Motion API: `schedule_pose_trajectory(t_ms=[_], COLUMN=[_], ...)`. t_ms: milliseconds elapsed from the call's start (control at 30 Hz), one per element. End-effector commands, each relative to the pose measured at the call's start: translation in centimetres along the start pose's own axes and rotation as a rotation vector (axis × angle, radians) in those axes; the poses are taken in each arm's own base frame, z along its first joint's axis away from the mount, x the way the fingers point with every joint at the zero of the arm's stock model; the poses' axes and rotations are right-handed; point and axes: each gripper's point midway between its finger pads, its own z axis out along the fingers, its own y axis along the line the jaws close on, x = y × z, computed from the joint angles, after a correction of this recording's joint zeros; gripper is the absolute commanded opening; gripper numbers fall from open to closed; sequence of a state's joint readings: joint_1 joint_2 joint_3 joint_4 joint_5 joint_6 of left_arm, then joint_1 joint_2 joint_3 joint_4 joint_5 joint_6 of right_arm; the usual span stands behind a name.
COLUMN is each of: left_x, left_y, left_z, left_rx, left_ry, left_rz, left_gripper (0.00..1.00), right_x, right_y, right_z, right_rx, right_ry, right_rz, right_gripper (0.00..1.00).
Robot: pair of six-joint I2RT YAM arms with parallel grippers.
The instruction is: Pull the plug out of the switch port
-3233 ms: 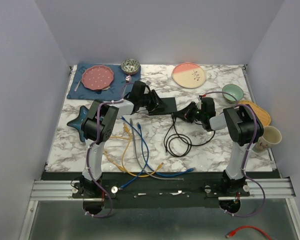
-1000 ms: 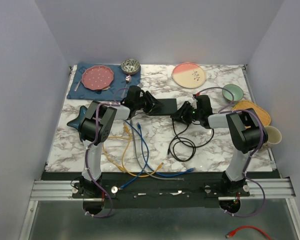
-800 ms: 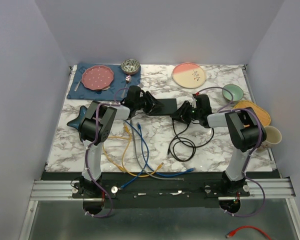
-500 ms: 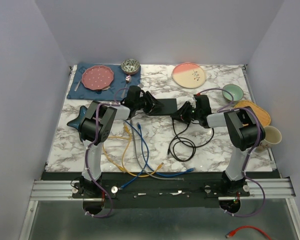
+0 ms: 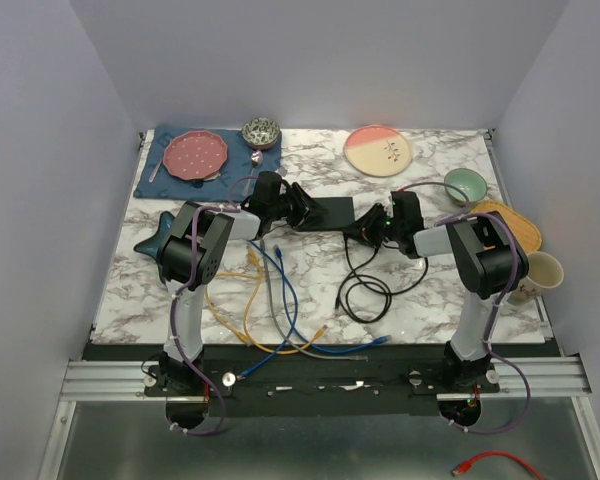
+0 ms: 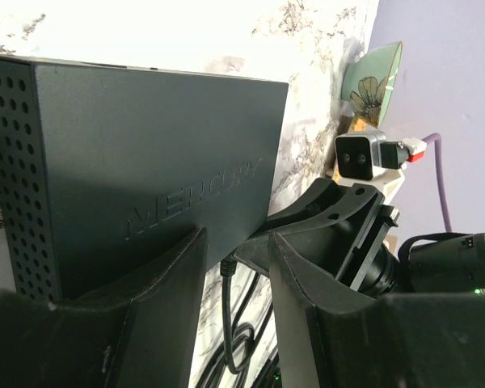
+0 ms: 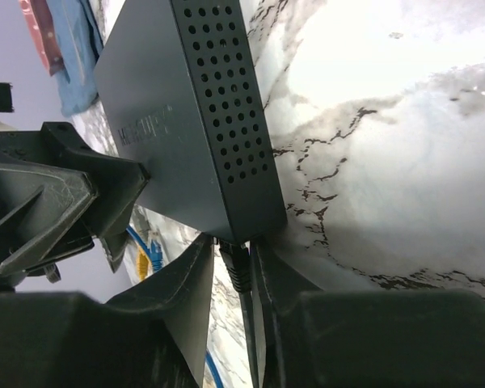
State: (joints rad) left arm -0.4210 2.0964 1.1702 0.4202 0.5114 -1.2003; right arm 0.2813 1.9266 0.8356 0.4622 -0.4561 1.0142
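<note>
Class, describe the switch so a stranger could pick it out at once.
Find the middle of the marble table, where the left gripper and right gripper meet. The switch is the flat matte-black box between them, its side perforated, a black plug at its corner; its neighbours are loose cables.

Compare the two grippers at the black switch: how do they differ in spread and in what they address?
The left gripper is spread wider, over the switch body; the right gripper sits close about the plug. The left gripper meets the switch at one end, the right gripper at the opposite corner. Both are black and two-fingered.
</note>
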Motion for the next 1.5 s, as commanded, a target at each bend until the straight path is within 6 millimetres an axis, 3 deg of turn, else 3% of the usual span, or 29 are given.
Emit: schedule_pose_trajectory(t_ms=[0,100,300,533,700,833,967,1000,1067,1133,1167,1233,1267,1333,1367,1433,1467], left_x=[1.0,1.1,2.2,4.4,3.7,3.3,3.0,2.8,2.5,1.7,1.3,0.3,-0.1,-0.6,-1.0,-1.1,-1.2], left_y=[1.0,1.0,-0.1,-0.2,0.6,2.3,2.5,2.4,1.8,0.4,0.0,-1.1,-1.3,-2.0,-2.0,-2.1,-2.0], left_z=[-0.4,-0.6,-1.4,-0.3,1.4,2.6,2.8,2.8,2.5,1.5,1.0,-0.4,-0.8,-2.0,-2.4,-3.0,-3.2], left_rx=[-0.017,-0.015,0.030,0.054,0.032,-0.014,-0.022,-0.019,-0.001,0.036,0.045,0.058,0.059,0.067,0.068,0.055,0.045], left_ry=[0.035,0.038,0.053,0.103,0.091,0.083,0.064,0.060,0.049,0.020,0.008,-0.022,-0.036,-0.055,-0.066,-0.068,-0.069], left_rz=[-0.001,-0.003,-0.019,-0.033,-0.055,-0.077,-0.083,-0.085,-0.087,-0.072,-0.062,-0.043,-0.027,-0.018,-0.013,-0.010,-0.004], left_gripper=[0.50,0.50,0.50,0.50,0.50,0.50,0.50,0.50,0.50,0.50,0.50,0.50,0.51,0.51,0.51,0.52,0.54], right_x=[-0.1,0.0,0.2,0.6,1.7,4.2,5.4,5.2,5.1,3.5,2.8,1.1,0.6,-0.2,-0.5,-0.9,-0.7], right_y=[-1.9,-1.8,-2.1,-1.9,-2.0,-2.9,-3.3,-2.5,-3.0,-2.1,-3.6,-3.2,-4.8,-5.1,-6.2,-6.3,-7.0], right_z=[0.3,0.2,0.0,-0.3,-1.1,-2.1,-3.5,-4.0,-5.0,-6.5,-7.5,-9.0,-10.0,-10.7,-11.3,-11.2,-11.2], right_rx=[0.019,0.012,0.030,0.039,0.048,0.072,0.086,0.072,0.114,0.155,0.258,0.320,0.417,0.463,0.529,0.550,0.579], right_ry=[-0.041,-0.035,-0.016,0.014,0.042,0.088,0.105,0.093,0.072,0.000,-0.039,-0.114,-0.136,-0.157,-0.167,-0.162,-0.140], right_rz=[0.041,0.027,-0.006,-0.050,-0.079,-0.092,-0.104,-0.118,-0.143,-0.210,-0.220,-0.273,-0.303,-0.326,-0.339,-0.356,-0.363], right_gripper=[0.30,0.25,0.01,0.01,0.01,0.01,0.01,0.01,0.01,0.01,0.01,0.01,0.01,0.01,0.01,0.11,0.27])
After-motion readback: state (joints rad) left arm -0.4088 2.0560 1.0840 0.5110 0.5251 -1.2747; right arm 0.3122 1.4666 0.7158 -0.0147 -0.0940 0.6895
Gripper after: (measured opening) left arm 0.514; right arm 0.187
